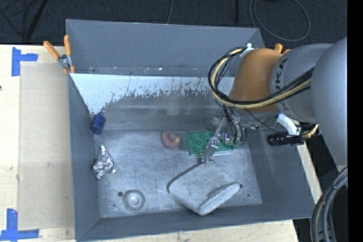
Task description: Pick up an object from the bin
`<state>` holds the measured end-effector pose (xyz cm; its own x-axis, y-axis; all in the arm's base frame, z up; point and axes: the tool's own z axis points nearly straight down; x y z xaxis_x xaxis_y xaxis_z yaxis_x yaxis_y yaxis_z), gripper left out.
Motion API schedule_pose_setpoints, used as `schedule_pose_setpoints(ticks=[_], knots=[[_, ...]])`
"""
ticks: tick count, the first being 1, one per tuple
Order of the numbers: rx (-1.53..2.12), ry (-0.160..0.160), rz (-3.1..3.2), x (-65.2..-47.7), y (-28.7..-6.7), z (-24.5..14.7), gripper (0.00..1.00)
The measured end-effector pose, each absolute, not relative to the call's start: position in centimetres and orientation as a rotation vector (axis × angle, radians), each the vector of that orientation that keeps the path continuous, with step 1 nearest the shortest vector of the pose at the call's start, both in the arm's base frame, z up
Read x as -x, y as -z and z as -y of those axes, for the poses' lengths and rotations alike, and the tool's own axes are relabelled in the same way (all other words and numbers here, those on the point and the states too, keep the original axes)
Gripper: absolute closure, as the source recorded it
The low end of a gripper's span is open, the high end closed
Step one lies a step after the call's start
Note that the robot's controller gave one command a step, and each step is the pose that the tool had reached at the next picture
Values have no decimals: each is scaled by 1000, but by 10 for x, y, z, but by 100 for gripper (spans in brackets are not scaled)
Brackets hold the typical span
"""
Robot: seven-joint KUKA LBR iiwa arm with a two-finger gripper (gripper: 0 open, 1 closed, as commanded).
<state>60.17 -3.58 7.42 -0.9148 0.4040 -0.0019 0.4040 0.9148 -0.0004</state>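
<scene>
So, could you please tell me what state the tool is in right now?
Tool: cannot be told whether open or closed; it sits at the green flat card near the middle of the bin.

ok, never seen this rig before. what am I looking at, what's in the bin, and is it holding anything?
One camera looks down at a slant into a grey metal bin. The robot arm reaches in from the right. Its end effector sits low over a green flat piece near the middle; a hold can't be confirmed. Also on the bin floor are a pinkish round thing, a small blue cylinder, crumpled foil, a round cap and a grey cloth pad.
</scene>
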Motion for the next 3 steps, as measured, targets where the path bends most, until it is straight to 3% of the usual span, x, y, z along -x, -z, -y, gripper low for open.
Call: schedule_pose_setpoints(ticks=[1, 2, 3], knots=[[-645, 0, -3070, -603, -76, 35, 100], [-638, 0, -3074, -603, -97, 35, 100], [-629, -2, -3072, -605, -167, 36, 100]])
